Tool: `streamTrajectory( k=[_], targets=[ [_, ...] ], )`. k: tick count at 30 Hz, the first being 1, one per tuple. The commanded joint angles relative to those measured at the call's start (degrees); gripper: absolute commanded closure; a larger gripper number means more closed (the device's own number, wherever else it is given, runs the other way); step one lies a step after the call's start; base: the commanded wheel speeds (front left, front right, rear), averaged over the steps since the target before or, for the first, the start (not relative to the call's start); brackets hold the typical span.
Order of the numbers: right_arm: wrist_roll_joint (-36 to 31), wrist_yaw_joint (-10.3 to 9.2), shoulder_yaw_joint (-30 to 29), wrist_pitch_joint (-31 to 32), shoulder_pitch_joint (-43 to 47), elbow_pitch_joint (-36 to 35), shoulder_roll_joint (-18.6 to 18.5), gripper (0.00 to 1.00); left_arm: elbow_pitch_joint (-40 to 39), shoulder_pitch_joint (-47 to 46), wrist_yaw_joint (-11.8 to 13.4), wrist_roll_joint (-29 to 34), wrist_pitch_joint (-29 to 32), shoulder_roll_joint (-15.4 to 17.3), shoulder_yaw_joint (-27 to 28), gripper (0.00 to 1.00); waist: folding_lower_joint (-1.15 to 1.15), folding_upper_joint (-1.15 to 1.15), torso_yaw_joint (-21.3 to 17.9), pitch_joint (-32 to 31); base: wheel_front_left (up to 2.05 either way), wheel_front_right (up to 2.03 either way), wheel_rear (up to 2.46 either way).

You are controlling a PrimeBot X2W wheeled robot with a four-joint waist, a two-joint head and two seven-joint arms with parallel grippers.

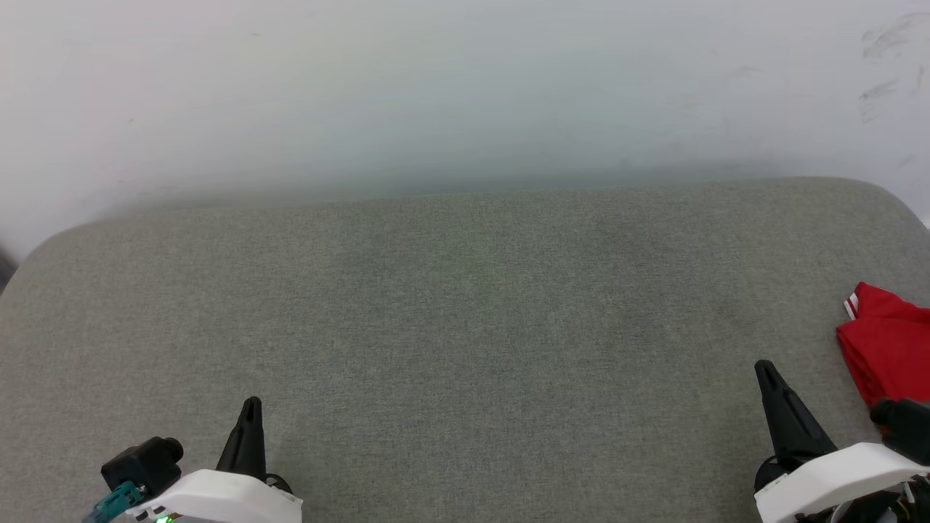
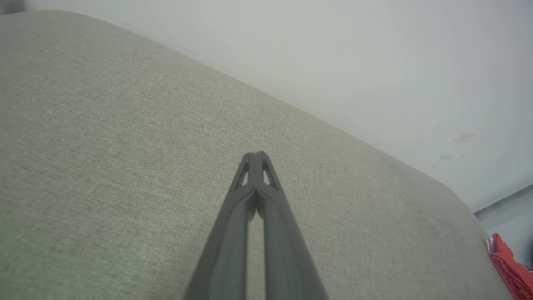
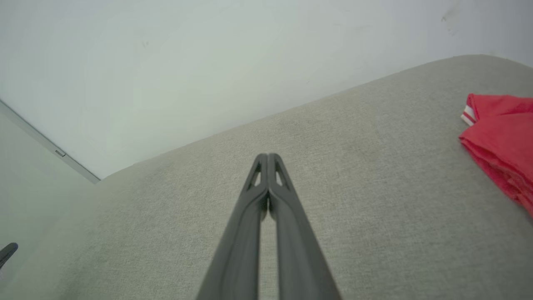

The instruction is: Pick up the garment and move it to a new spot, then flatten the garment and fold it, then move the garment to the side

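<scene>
The left gripper (image 1: pixel 251 404) is pointing up the head view from the lower left corner, far to the left of the garment (image 1: pixel 888 341). Its two long dark fingers (image 1: pixel 247 436) are pressing tightly together and pinching nothing. In the left wrist view the same gripper (image 2: pixel 257 156) is showing its tips meeting over bare grey cloth, while a sliver of the garment (image 2: pixel 510 266) is peeking in at the lower right edge. The grey upholstered cushion (image 1: pixel 465 327) is stretching flat between that gripper and the garment, and a pale wall (image 1: pixel 465 87) is rising behind it.

The right gripper (image 1: pixel 764 370) is standing near the garment, just to its left, its fingers likewise closing tip to tip and carrying nothing. The right wrist view is showing that gripper (image 3: pixel 268 158) hanging over the cushion (image 3: pixel 354 187), apart from the red cloth. The garment (image 3: pixel 499 133) is lying in a folded red bundle on the cushion, running out past the right edge of the head view. A white, red-striped cuff edge (image 1: pixel 851 306) is turning toward the wall at the garment's upper left corner. The dark camera block (image 1: pixel 904 425) on the right wrist is overlapping the garment's lower edge in the head view; whether it is touching the cloth cannot be told.
</scene>
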Motion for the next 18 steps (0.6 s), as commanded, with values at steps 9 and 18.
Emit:
streamTrajectory(
  k=[9, 18],
  targets=[
    [9.77, -0.01, -0.73, 0.39, -3.09, 1.38, 0.37, 1.0, 0.32, -2.76, -2.27, -7.27, 2.23, -1.25, 2.79, 1.0, 0.0, 0.0, 0.2, 0.06, 0.0, 0.0, 0.0],
    [16.38, -0.01, -1.14, 0.67, -3.95, 2.87, 0.6, 1.0, 0.83, -3.41, -3.77, -12.25, 3.86, -2.39, 4.49, 1.0, 0.0, 0.0, 0.37, 0.11, 0.0, 0.0, 0.0]
  ],
)
